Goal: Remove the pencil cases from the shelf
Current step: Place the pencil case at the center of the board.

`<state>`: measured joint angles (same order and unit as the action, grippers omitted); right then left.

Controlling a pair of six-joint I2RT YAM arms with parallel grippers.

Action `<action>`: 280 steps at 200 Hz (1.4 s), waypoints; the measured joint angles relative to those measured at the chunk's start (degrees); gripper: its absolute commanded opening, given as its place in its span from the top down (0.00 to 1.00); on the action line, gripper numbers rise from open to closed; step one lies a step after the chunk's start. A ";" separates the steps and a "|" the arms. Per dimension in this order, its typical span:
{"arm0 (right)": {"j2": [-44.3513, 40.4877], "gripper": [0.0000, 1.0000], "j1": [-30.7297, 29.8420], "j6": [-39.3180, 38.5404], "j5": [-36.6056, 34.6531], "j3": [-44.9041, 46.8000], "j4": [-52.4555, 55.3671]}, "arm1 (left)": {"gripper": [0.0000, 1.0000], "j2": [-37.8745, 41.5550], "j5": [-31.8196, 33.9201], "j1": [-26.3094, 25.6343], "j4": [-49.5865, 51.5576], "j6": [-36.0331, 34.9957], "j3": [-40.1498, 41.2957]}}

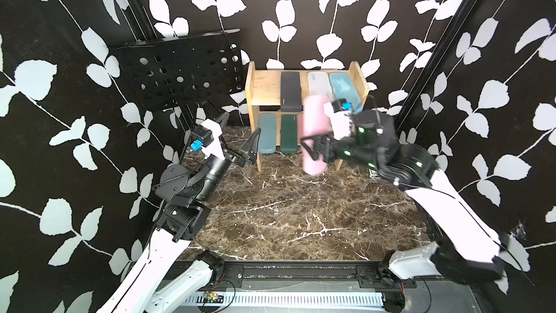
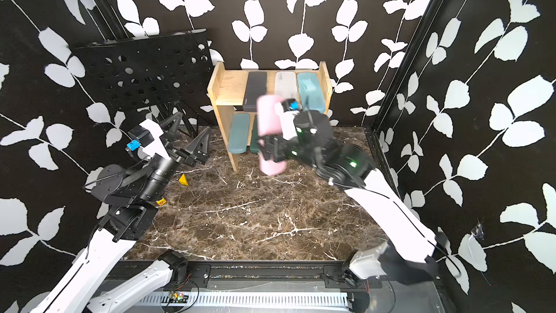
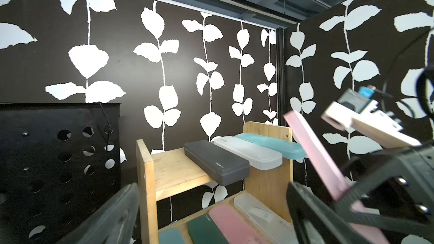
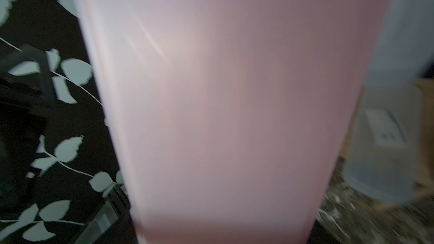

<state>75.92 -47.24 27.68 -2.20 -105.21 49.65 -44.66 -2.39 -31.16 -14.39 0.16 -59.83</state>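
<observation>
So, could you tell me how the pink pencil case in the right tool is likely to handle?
The pink pencil case is probably stiff: it juts straight though the right tool grips it off-centre. Its smooth plastic looks slippery, so it might pivot. Flat faces make rolling unlikely.

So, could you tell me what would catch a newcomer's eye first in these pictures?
The pink pencil case stands out first, clamped in the right gripper and tilted in the air in front of the wooden shelf at the back wall. Next come the black walls with white leaves all round, and the left gripper, open and empty, to the left of the shelf.
</observation>
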 measured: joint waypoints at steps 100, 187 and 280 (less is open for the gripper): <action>1.07 0.31 27.06 -7.56 1.31 34.38 22.10 | 0.01 0.70 1.62 0.00 2.78 0.81 3.80; 14.34 0.26 42.47 -18.71 3.43 41.88 9.51 | 0.01 3.82 2.38 0.00 5.22 1.36 7.91; 21.22 0.29 53.00 -29.40 2.21 43.34 0.90 | 0.01 3.32 3.80 0.00 7.34 0.68 8.92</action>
<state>97.14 5.76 -1.72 0.01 -61.87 50.54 -41.34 1.41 -31.16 -7.05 0.84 -50.92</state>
